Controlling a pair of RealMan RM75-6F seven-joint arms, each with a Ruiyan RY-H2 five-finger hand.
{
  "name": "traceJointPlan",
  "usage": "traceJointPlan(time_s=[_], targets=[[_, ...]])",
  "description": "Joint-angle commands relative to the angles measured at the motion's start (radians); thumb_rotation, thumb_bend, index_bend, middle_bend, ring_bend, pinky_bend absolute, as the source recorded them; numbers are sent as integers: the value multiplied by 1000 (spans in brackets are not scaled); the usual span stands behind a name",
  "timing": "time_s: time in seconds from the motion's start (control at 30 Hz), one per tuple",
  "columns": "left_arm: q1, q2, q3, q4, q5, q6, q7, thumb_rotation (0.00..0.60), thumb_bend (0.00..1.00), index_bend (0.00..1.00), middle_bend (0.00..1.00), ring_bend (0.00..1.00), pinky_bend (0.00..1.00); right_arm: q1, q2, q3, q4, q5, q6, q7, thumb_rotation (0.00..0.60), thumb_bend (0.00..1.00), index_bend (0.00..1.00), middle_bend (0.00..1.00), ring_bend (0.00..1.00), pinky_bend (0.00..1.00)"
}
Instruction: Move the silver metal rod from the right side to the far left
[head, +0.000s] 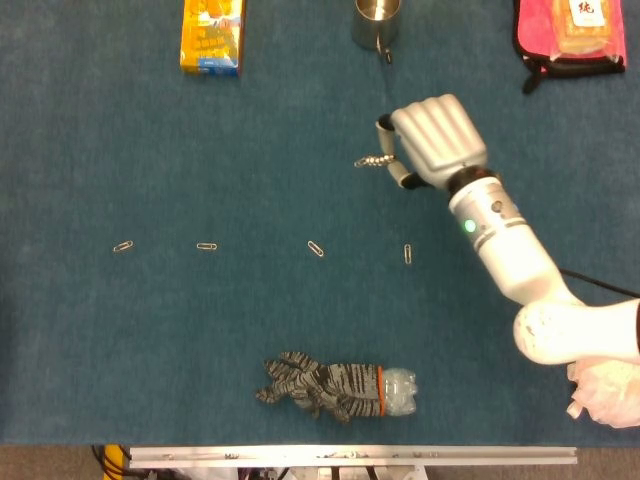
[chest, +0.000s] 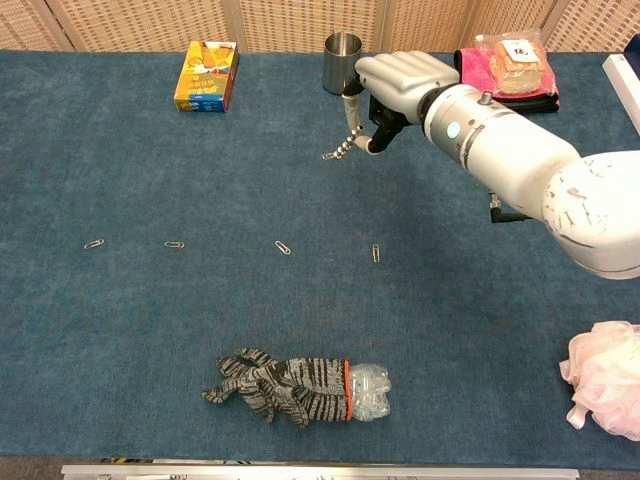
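Note:
The silver metal rod (head: 372, 160) is a short row of silver balls with a paper clip at one end, and my right hand (head: 435, 140) pinches its right end in its fingertips. It hangs above the blue table, its free end pointing left and slightly down. In the chest view the rod (chest: 340, 150) sticks out below the right hand (chest: 395, 80), just in front of the metal cup (chest: 342, 62). The hand sits right of the table's middle, toward the far edge. My left hand shows in neither view.
A yellow-orange box (head: 212, 35) lies at the far left and a pink bag (head: 570, 35) with a packet at the far right. Several paper clips (head: 315, 248) form a row across the middle. A striped glove over a plastic bottle (head: 335, 385) lies near the front edge, with a pink puff (chest: 605, 380) at the front right.

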Motion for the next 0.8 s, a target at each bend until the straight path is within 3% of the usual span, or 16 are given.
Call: traceJointPlan(time_s=[0.03,0.8], targets=[[2,-1,1,9,1,0,-12,600,381,259,210,314,441,34,-23,11,23,13,-11,-9,600,340,615,1000,1000,1000],[40,10,13,66,-1,15,-110,600,381,261,210,315,441,236,-206,50,292,91,-137,21,600,346,615,1000,1000,1000]])
